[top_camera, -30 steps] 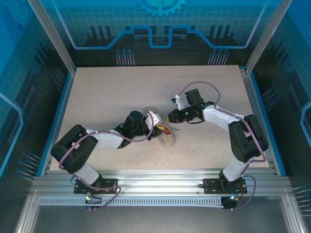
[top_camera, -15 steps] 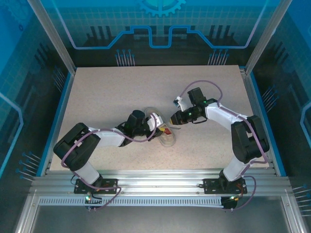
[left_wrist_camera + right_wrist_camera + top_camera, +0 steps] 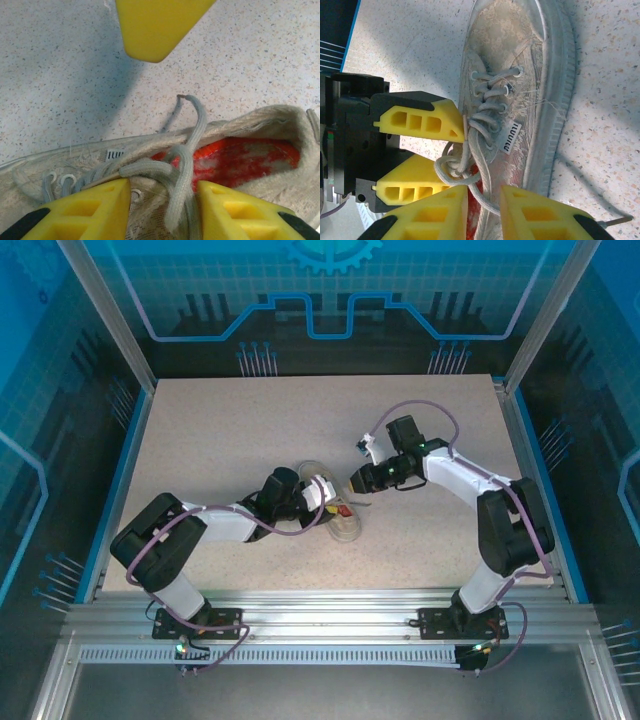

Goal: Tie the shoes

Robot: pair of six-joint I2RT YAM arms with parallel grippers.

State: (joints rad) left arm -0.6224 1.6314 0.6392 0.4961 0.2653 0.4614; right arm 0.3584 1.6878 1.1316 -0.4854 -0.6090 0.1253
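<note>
The sneaker (image 3: 341, 523) sits just toward 6 o'clock of the surface's (image 3: 250, 430) middle; my left pincer (image 3: 162, 192) stands spread astride the loosely crossed laces (image 3: 187, 165), pinching nothing; the right pincer (image 3: 484, 200), at the shoe's 2 o'clock, is narrowly parted and empty; closing carelessly could grab both strands, and pulling might undo the crossing or drag the shoe.

The only lettering is on a small white tag (image 3: 510, 136) on the upper of the sneaker (image 3: 520, 75), at about 3 o'clock from the laces (image 3: 490, 100) in the right wrist view. Its dark characters read 'miumiu'. The left wrist view shows the tag only as a row of dark strokes, illegible.
</note>
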